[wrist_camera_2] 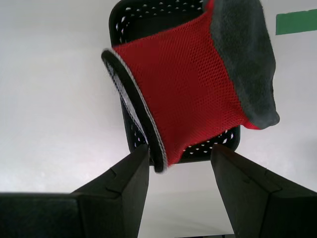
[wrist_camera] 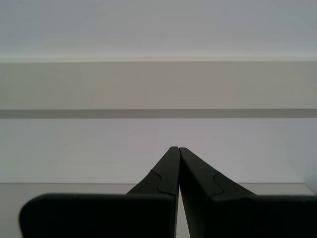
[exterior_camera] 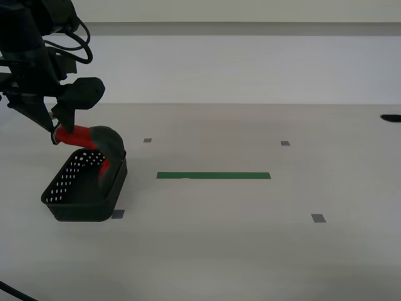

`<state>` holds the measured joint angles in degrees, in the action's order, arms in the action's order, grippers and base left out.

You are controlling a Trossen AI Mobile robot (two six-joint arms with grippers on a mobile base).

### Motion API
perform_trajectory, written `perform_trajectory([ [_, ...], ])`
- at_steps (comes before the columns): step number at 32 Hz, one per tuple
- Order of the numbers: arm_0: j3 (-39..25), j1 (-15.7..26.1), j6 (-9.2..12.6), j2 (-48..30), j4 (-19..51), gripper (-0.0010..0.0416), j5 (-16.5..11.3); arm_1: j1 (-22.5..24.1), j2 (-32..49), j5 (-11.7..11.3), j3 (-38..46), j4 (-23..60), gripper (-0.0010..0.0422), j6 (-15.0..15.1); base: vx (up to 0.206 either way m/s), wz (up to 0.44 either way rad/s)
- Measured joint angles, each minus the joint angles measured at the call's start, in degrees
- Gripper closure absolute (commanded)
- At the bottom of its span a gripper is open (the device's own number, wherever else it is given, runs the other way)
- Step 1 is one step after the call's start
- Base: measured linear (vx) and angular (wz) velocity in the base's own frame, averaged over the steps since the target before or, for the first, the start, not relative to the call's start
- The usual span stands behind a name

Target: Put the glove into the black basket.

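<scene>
The glove (exterior_camera: 94, 138) has its red cuff at the tip of my second gripper (exterior_camera: 56, 135), above the black basket (exterior_camera: 75, 202) at the exterior view's left. Its dark grey part droops over the basket's far-right corner and into it. In the second wrist view the glove (wrist_camera_2: 188, 84) hangs in front of my second gripper (wrist_camera_2: 181, 148), whose jaws stand wide apart, the cuff's edge beside one finger (wrist_camera_2: 133, 173). The basket (wrist_camera_2: 129, 20) lies beneath. My first gripper (wrist_camera: 175, 148) is shut and empty, facing a wall.
A green tape strip (exterior_camera: 213, 175) lies on the white table to the right of the basket; it also shows in the second wrist view (wrist_camera_2: 296, 22). Small grey markers (exterior_camera: 318, 218) dot the table. A dark object (exterior_camera: 391, 117) sits at the right edge.
</scene>
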<state>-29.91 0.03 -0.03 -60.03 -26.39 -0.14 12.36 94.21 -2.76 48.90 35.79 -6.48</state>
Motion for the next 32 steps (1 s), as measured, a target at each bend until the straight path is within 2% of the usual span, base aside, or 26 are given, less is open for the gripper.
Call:
perform_trajectory([
  [1, 0.00, 0.04, 0.00, 0.00, 0.00, 0.0405, 0.00, -0.02, 0.04, 0.00, -0.04, 0.04, 0.0235, 0.00, 0.000, 0.000],
  [2, 0.00, -0.02, 0.00, 0.00, 0.02, 0.0405, 0.00, -0.07, 0.07, 0.00, -0.04, 0.07, 0.0269, -0.02, 0.000, 0.000],
  [3, 0.00, -0.04, 0.00, 0.00, 0.02, 0.0405, 0.00, -0.07, 0.04, 0.00, -0.02, 0.04, 0.0282, 0.00, 0.000, 0.000],
  [4, 0.00, 0.02, 0.00, 0.00, 0.00, 0.0405, 0.00, -0.09, 0.04, 0.00, -0.04, 0.02, 0.0309, -0.31, 0.000, 0.000],
  [5, 0.00, -0.04, 0.00, 0.00, 0.02, 0.0405, 0.00, -0.11, 0.07, 0.00, -0.04, 0.00, 0.0364, -0.46, 0.000, 0.000],
  [7, 0.00, 0.02, 0.00, 0.00, 0.00, 0.0405, 0.00, -0.13, 0.07, -0.13, -0.04, -0.02, 0.0409, -0.50, 0.000, 0.000],
  [8, 0.00, 0.02, 0.00, 0.00, 0.00, 0.0405, -0.02, -0.13, 0.07, -0.17, -0.04, 0.00, 0.0404, -0.46, 0.000, 0.000],
  [9, 0.00, 0.04, 0.00, 0.00, 0.02, 0.0405, 0.00, -0.13, -0.02, -1.46, -0.04, 0.07, 0.0409, -0.48, 0.000, 0.000],
  [10, 0.00, 0.02, 0.00, 0.00, 0.04, 0.0405, 0.00, -0.17, -0.09, -1.73, -0.04, 0.04, 0.0413, -0.48, 0.000, 0.000],
  [11, 0.00, 0.00, 0.00, 0.00, -0.02, 0.0405, 0.00, -0.22, -0.35, -5.16, 0.17, 1.09, 0.0410, -0.15, 0.000, 0.000],
  [12, 0.00, 0.02, 0.00, 0.00, 0.00, 0.0405, 0.00, -0.31, -0.52, -5.57, 0.61, 1.99, 0.0402, 0.02, 0.000, 0.000],
  [13, 0.00, 0.00, 0.00, 0.00, 0.04, 0.0405, 0.00, -0.35, -0.52, -5.42, 1.42, 2.67, 0.0389, 0.17, 0.000, 0.000],
  [15, 0.00, -0.02, 0.00, 0.00, 0.02, 0.0405, 0.00, -0.46, -0.52, -3.32, 2.62, 3.72, 0.0363, 0.13, 0.000, 0.000],
  [16, 0.00, 0.02, 0.00, 0.00, 0.02, 0.0405, 0.00, -0.46, -0.50, -1.05, 4.28, 5.11, 0.0325, -0.07, 0.000, 0.000],
  [20, 0.00, 0.04, 0.00, 0.00, 0.02, 0.0405, 0.00, -0.46, -0.52, -0.98, 9.75, 9.27, 0.0249, -0.48, 0.000, 0.000],
  [22, 0.00, -0.02, 0.00, 0.00, 0.04, 0.0405, 0.00, -0.46, -0.66, -1.01, 10.49, 9.94, 0.0243, -0.52, 0.000, 0.000],
  [23, 0.00, 0.02, 0.00, 0.00, 0.02, 0.0405, 0.00, -0.44, -0.59, -1.01, 12.31, 10.51, 0.0255, -0.52, 0.000, 0.000],
  [24, 0.00, -0.02, 0.00, 0.00, 0.04, 0.0405, 0.00, -0.44, -0.44, -0.96, 12.90, 10.69, 0.0301, -0.50, 0.000, 0.000],
  [27, 0.00, 0.00, 0.00, 0.00, 0.00, 0.0405, 0.00, -0.44, -0.48, -0.98, 12.90, 10.69, 0.0372, -0.44, 0.000, 0.000],
  [28, 0.00, -0.04, 0.00, 0.00, 0.04, 0.0405, 0.00, -0.44, -0.50, -0.98, 12.94, 10.60, 0.0416, -0.20, 0.000, 0.000],
  [30, 0.00, 0.04, 0.00, 0.00, 0.00, 0.0405, 0.00, -0.42, -0.50, -0.98, 12.85, 10.62, 0.0401, 0.70, 0.000, 0.000],
  [32, 0.00, -0.02, 0.00, 0.00, 0.04, 0.0405, 0.00, -0.42, -0.50, -0.98, 12.87, 10.60, 0.0407, 0.83, 0.000, 0.000],
])
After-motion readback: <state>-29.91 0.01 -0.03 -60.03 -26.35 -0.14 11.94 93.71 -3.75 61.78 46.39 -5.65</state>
